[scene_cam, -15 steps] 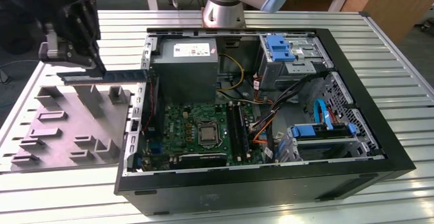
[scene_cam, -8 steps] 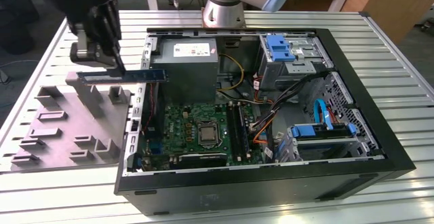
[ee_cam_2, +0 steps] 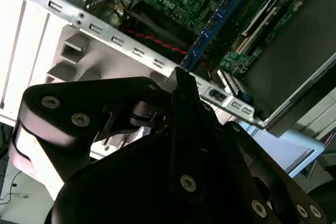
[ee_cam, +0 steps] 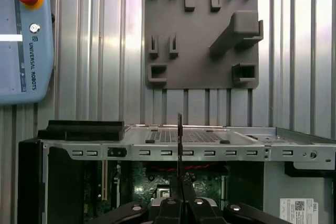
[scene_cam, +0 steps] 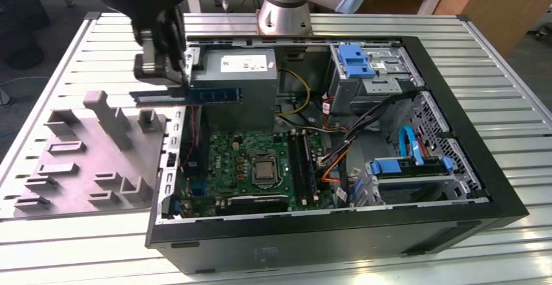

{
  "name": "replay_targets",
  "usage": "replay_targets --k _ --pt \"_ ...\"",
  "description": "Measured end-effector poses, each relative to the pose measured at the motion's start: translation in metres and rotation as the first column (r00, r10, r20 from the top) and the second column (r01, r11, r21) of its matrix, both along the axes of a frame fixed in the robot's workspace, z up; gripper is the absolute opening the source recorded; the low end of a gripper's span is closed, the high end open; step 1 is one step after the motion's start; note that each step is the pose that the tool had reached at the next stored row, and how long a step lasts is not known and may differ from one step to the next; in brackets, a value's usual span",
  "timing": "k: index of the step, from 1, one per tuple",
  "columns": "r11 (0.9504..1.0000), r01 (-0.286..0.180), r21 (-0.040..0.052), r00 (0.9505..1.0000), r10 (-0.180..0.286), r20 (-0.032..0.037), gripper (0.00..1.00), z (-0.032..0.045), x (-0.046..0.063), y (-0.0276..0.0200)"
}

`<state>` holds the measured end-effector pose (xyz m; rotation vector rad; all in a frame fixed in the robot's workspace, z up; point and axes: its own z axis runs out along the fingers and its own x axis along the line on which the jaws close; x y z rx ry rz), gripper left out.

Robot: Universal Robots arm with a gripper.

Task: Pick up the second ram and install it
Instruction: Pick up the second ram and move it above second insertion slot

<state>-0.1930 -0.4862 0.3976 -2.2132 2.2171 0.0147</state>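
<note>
Over case [scene_cam: 345, 236], ram [ee_cam_2: 212, 24] seemingly in gripper [ee_cam_2: 184, 77]

Middle of second ram [scene_cam: 217, 95] hidden in gripper [scene_cam: 177, 86]; arm [scene_cam: 285, 7] cut off at exterior view's top edge.

1. The gripper [ee_cam: 180, 199] pinches the second ram [ee_cam: 179, 135], edge-on and upright, above the computer case [ee_cam: 247, 141] wall;
2. a green motherboard [ee_cam: 152, 186] shows inside the case;
3. beyond it, a grey fixture plate [ee_cam: 199, 30] and a pendant [ee_cam: 26, 40] lie on the ribbed table [ee_cam: 105, 51].
</note>
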Motion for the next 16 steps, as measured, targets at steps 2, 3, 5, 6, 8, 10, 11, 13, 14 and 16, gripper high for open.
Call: replay_targets --k 2,3,5,6,8,10,11,13,14,16 --pt "1.0000 0.000 0.0000 1.0000 0.000 0.0000 0.11 -0.0002 0.009 0.0000" --pt "1.0000 0.000 0.0000 1.0000 0.000 0.0001 0.11 -0.0004 0.014 0.0000" --pt "1.0000 0.000 0.0000 1.0000 0.000 0.0000 0.11 -0.0006 0.022 0.0000" --pt "1.0000 0.000 -0.0001 1.0000 0.000 0.0000 0.11 -0.0007 0.027 0.0000" --pt "1.0000 0.000 0.0000 1.0000 0.000 0.0000 0.11 -0.0010 0.035 0.0000" --pt "1.0000 0.000 0.0000 1.0000 0.000 0.0000 0.11 -0.0013 0.043 0.0000" --pt "1.0000 0.000 0.0001 1.0000 0.000 0.0001 0.11 -0.0016 0.048 0.0000" --pt "1.0000 0.000 0.0000 1.0000 0.000 0.0000 0.11 -0.0019 0.056 0.0000" --pt "1.0000 0.000 0.0000 1.0000 0.000 0.0000 0.11 -0.0021 0.061 0.0000" --pt "1.0000 0.000 -0.0001 1.0000 0.000 0.0000 0.11 -0.0024 0.069 0.0000"
